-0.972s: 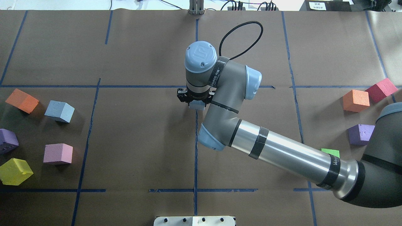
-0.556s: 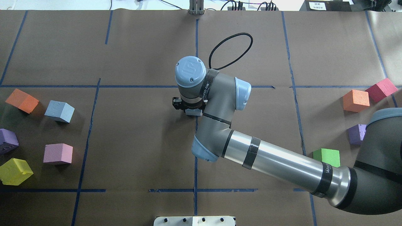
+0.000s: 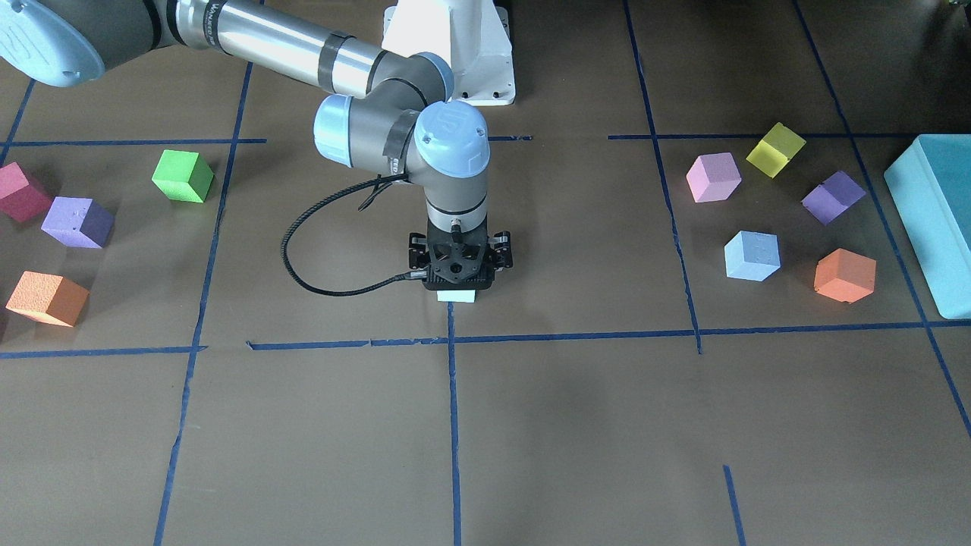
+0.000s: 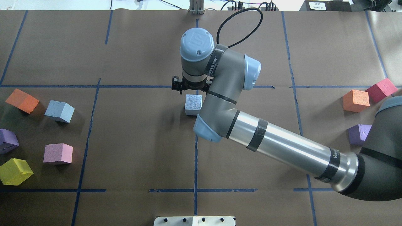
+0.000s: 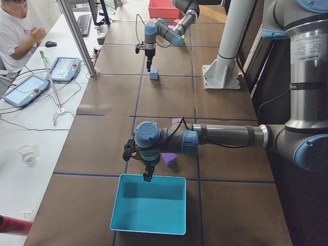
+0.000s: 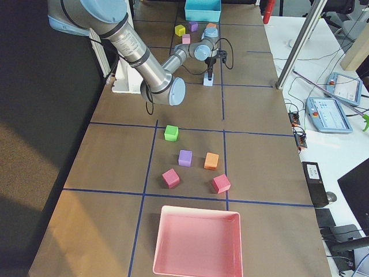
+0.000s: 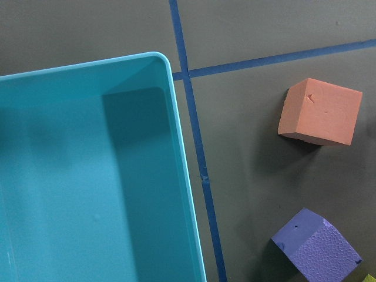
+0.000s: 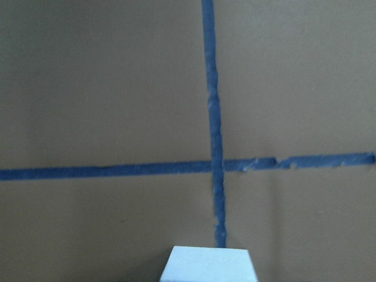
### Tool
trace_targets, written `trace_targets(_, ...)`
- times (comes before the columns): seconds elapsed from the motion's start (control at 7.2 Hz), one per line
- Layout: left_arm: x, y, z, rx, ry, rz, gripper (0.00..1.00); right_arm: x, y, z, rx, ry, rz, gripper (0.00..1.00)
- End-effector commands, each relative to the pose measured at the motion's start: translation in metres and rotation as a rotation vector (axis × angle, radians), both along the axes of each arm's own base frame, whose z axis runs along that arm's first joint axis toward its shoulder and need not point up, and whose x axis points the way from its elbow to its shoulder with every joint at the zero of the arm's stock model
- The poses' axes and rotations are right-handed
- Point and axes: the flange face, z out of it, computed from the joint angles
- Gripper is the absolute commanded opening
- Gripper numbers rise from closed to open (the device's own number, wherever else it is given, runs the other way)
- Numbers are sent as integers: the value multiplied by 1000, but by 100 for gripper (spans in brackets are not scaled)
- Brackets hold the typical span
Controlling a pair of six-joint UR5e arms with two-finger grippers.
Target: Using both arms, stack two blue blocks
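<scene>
One pale cyan block [image 4: 193,104] at the overhead frame's centre on the table [image 4: 141,141], just below the open, empty right hand [image 3: 456,283], one sky-blue block [image 4: 59,111] far left, left hand [image 5: 147,176] open or closed, cannot tell.

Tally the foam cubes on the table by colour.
blue cubes: 2
purple cubes: 2
orange cubes: 2
pale pink cubes: 1
yellow cubes: 1
green cubes: 1
deep pink-red cubes: 2
Total: 11
</scene>
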Motion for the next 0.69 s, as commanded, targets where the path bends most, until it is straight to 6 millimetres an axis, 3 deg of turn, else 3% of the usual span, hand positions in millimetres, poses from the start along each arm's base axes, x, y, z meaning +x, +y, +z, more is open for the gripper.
trace_targets(0.0,5,-8,-11,28,7,6,100,136,-45,-8,25,28,-81,100)
trace_targets(0.28,4,-31,-36,196,5,2,100,309,-65,115,161,26,-208,100)
trace_targets(0.56,10,-55,-61,131,36,-98,100,455,-38,236,267,33,-323,100)
